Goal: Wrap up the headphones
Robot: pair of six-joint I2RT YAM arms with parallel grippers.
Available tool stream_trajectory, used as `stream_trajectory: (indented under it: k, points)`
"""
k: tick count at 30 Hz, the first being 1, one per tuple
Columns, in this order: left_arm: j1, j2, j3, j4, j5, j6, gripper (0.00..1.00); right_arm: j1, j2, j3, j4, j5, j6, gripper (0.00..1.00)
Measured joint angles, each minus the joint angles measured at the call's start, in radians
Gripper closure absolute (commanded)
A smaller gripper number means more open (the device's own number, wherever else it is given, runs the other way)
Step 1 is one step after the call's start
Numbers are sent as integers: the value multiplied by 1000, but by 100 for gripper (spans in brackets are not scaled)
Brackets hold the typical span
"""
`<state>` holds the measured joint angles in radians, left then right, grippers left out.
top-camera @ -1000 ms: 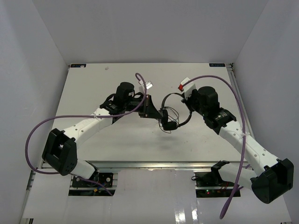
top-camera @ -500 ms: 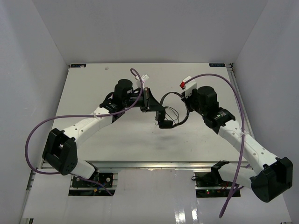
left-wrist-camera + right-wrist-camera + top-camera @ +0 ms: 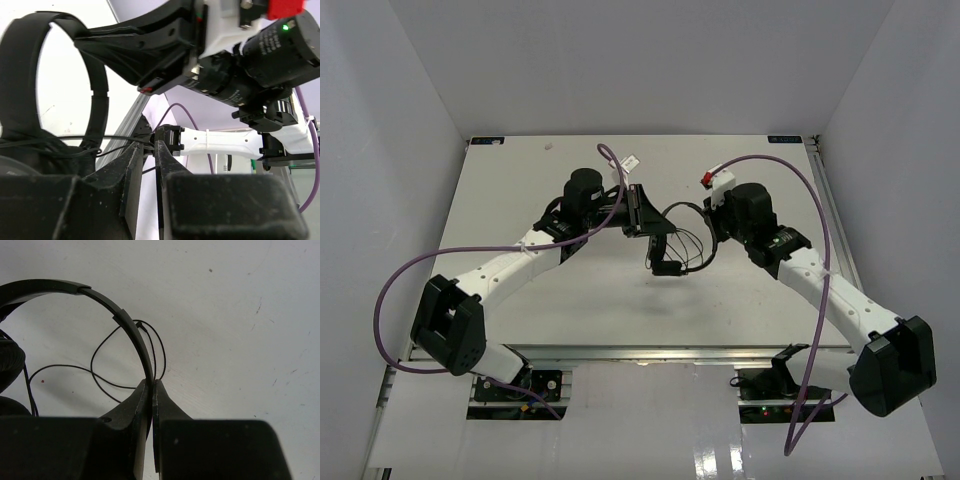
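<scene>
Bright even light, soft shadows, left claw (image 3: 149, 146) blurry

Left arm (image 3: 500, 268), white links with black joints: I see it reaching from its base at the near left edge up and inward, toward mid-table. The wrist is turned to the right.

Left gripper (image 3: 658, 232), black, two fingers: on my wrist feed the left gripper (image 3: 149, 145) has its fingers parallel, jaws a narrow slit apart.

Right arm (image 3: 840, 300), same build: it stretches diagonally inward from the near right corner, wrist facing left toward the other wrist. The two grippers sit near each other.

Right gripper (image 3: 710, 220), black: on its own feed the right gripper (image 3: 151, 382) has its jaws pressed together. The fingertips pinch the thin band of the black over-ear headphones (image 3: 60, 285).
</scene>
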<state>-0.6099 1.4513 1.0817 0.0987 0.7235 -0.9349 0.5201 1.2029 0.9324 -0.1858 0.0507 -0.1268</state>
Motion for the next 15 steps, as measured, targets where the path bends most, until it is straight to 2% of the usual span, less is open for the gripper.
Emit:
stream_trajectory:
  k: [9, 15]
  points:
    - [-35, 2, -26, 31, -1, -7, 69, -4, 44, 43, -26, -5, 89, 92]
    - [-58, 31, -40, 42, -7, -8, 64, -32, 61, 71, -39, -61, 171, 92]
